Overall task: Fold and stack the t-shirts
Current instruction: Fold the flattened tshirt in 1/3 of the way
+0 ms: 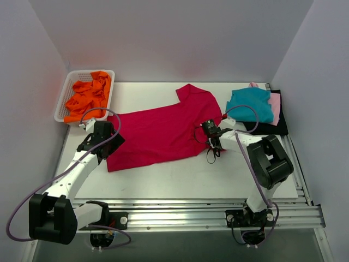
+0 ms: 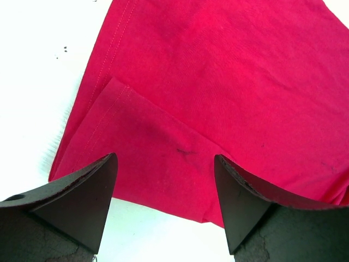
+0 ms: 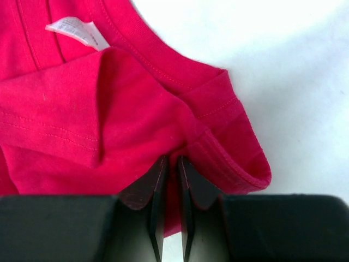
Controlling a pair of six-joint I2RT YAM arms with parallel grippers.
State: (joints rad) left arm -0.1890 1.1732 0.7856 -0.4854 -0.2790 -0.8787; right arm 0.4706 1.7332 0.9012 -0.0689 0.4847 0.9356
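Note:
A large crimson-red t-shirt (image 1: 163, 131) lies spread on the white table. My right gripper (image 1: 211, 137) is shut on the shirt's cloth by the collar and sleeve (image 3: 180, 125); its white tag (image 3: 76, 30) shows. My left gripper (image 1: 103, 139) is open just over the shirt's left hem corner (image 2: 158, 164), with a finger to each side. A teal shirt (image 1: 251, 103) lies on top of a pale pink one (image 1: 275, 106) and a black one (image 1: 270, 128) at the right rear. Orange shirts (image 1: 87, 98) fill the basket.
The white lattice basket (image 1: 62, 101) stands at the left rear corner. Metal rails (image 1: 191, 210) run along the table's near edge. Grey walls close in the left, back and right sides.

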